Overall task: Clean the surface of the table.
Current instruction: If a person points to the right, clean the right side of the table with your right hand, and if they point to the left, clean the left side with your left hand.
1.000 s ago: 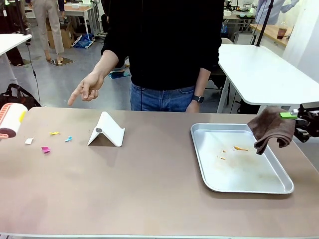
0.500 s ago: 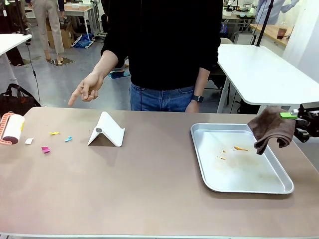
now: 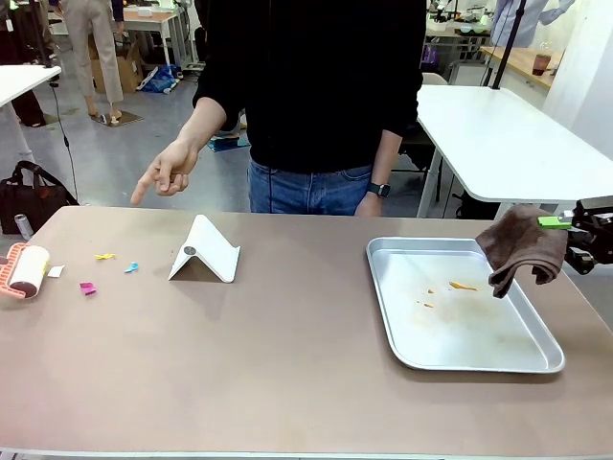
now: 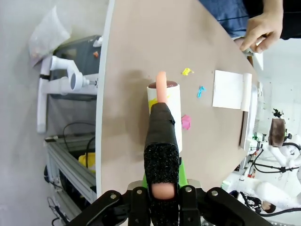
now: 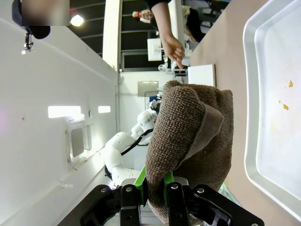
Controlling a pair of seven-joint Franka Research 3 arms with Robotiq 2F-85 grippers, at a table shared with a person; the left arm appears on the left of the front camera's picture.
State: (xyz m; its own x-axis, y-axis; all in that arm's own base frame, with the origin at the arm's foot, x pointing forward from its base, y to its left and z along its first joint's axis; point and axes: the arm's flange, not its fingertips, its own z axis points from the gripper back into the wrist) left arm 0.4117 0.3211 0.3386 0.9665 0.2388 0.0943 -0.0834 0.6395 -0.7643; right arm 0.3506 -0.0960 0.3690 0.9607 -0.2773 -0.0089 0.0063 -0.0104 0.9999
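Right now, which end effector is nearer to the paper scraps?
Left. The left end effector holds a lint roller just beside the paper scraps; the right end effector holds a cloth over the tray's far right corner at the table's opposite end.

Open table (image 3: 278, 374) surface: near edge and centre, between white folded stand (image 3: 204, 251) and metal tray (image 3: 381, 297). Obstacles: lint roller (image 3: 24, 270) and paper scraps (image 3: 87, 287) at left; person's hand (image 3: 165, 171) above far edge; brown cloth (image 3: 522, 249) over tray's far right corner.
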